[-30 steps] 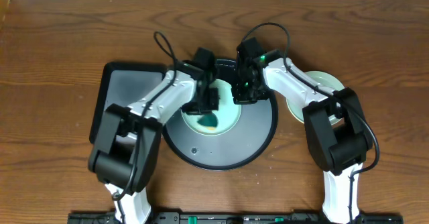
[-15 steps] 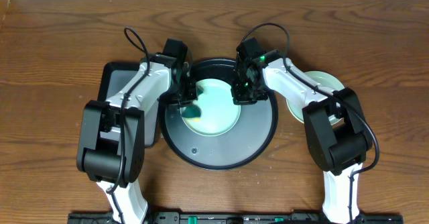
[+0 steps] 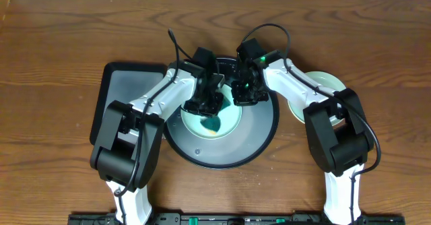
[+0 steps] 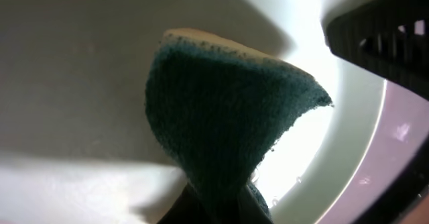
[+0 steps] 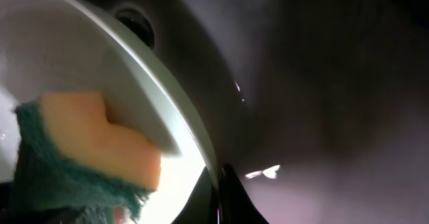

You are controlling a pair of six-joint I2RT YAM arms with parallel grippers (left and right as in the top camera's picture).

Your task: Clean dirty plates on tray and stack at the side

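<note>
A pale turquoise plate (image 3: 231, 117) lies on the large round black tray (image 3: 256, 136). My left gripper (image 3: 210, 107) is over the plate's middle, shut on a green-and-yellow sponge (image 3: 214, 124) that presses on the plate. In the left wrist view the sponge's green side (image 4: 228, 130) fills the centre above the jaws (image 4: 221, 209), on the plate's surface (image 4: 80, 70). My right gripper (image 3: 240, 98) is shut on the plate's right rim (image 5: 167, 106), its fingertips (image 5: 221, 194) one on each side of the rim, with the sponge (image 5: 87, 147) to their left. Another pale plate (image 3: 323, 83) lies to the right of the tray.
A smaller black rectangular tray (image 3: 124, 90) lies to the left of the round tray, partly under my left arm. The plate at the right is partly covered by my right arm. Brown wooden table (image 3: 60, 43) lies all round.
My left gripper with the sponge swept to the plate's left edge and has come back to the plate's middle. My right gripper has stayed on the rim.
</note>
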